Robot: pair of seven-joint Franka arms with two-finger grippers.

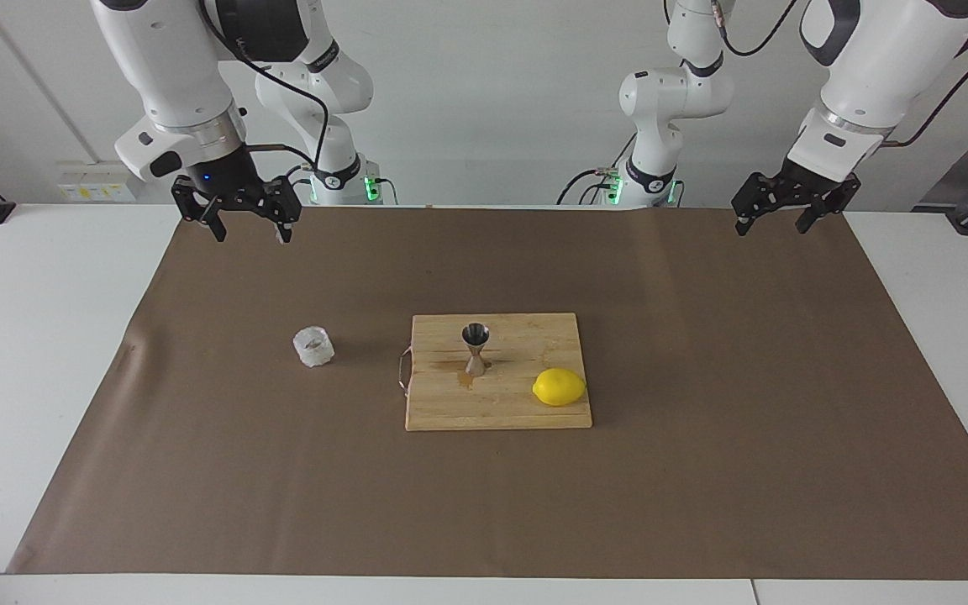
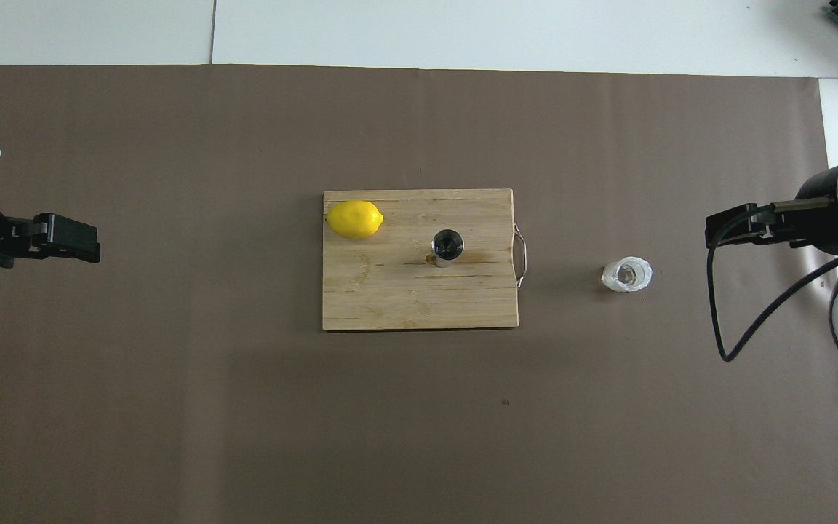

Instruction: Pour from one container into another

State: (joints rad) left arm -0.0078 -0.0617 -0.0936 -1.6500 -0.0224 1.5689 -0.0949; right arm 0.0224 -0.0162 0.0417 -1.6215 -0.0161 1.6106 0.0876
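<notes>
No readable text, no labels, no brand marks, no numbers or signs anywhere

A plain white wall (image 1: pixel 492 101) rises past the white table (image 1: pixel 22 353), which is spread with a sheet of brown paper (image 1: pixel 702 378); a socket strip (image 1: pixel 97 181) is fixed low on the wall, evenly lit

L hand (image 1: pixel 772 220) & R hand (image 1: pixel 249 229) raised, fingers apart.
</notes>
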